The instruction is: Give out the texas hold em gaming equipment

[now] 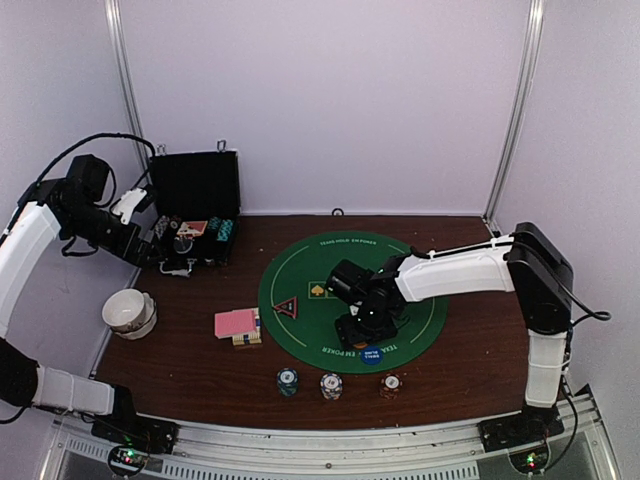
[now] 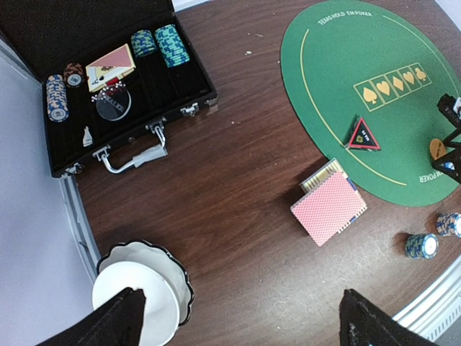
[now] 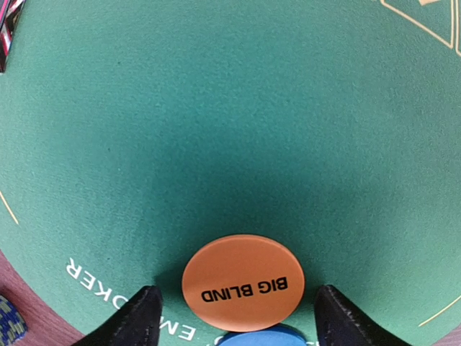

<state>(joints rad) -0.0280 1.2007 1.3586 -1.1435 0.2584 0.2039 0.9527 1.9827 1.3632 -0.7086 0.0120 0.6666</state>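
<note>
An orange "BIG BLIND" disc (image 3: 243, 280) lies flat on the green mat (image 3: 216, 130), partly over a blue disc (image 3: 263, 337). My right gripper (image 3: 238, 321) is open, with one finger on each side of the orange disc and a gap at both. From above, the right gripper (image 1: 360, 325) hangs over the mat's near part, just behind the blue disc (image 1: 372, 354). A red-black triangle marker (image 1: 287, 307) sits on the mat's left. The pink-backed cards (image 1: 237, 323) lie left of the mat. My left gripper (image 2: 245, 321) is open and empty, high above the table.
Three chip stacks stand near the front edge: teal (image 1: 288, 381), blue-white (image 1: 331, 385), brown-red (image 1: 390, 384). An open black case (image 1: 195, 205) with more chips and cards stands at the back left. A white bowl (image 1: 128, 310) sits at the left edge.
</note>
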